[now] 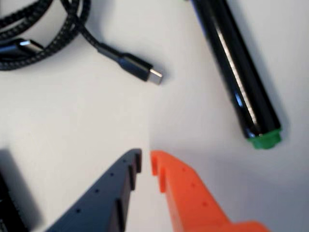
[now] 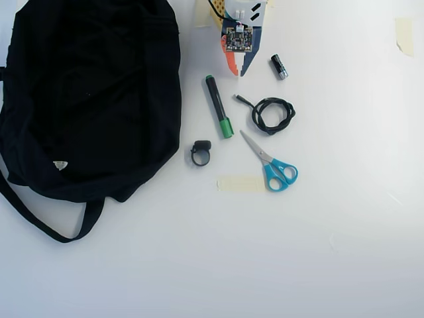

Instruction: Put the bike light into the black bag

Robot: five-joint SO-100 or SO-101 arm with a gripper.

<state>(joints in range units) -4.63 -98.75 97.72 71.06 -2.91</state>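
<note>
The hand [image 1: 146,163] hangs over bare tabletop [image 2: 298,265] with its dark and orange fingers drawn almost together and nothing between them; only a thin slit shows at the tips in the wrist view. In the overhead view it sits at the top centre of the frame, tips aimed down the frame toward the scattered items.

The bike light [image 2: 201,152] lies free on the tabletop at the middle of the overhead view, its loop strap flat, just to the right of the black bag [image 2: 93,93] and below the green-tipped marker [image 2: 218,106]. The wrist view does not show it at all (only most of the marker, the cable and part of the small black cylinder), so the hand looks not yet lined up.

The bag fills the upper left, slumped flat, strap trailing to the lower left. The coiled cable [image 2: 271,114], a small black cylinder [image 2: 279,67] and scissors [image 2: 271,165] lie to the right, probably as distractors.
</note>
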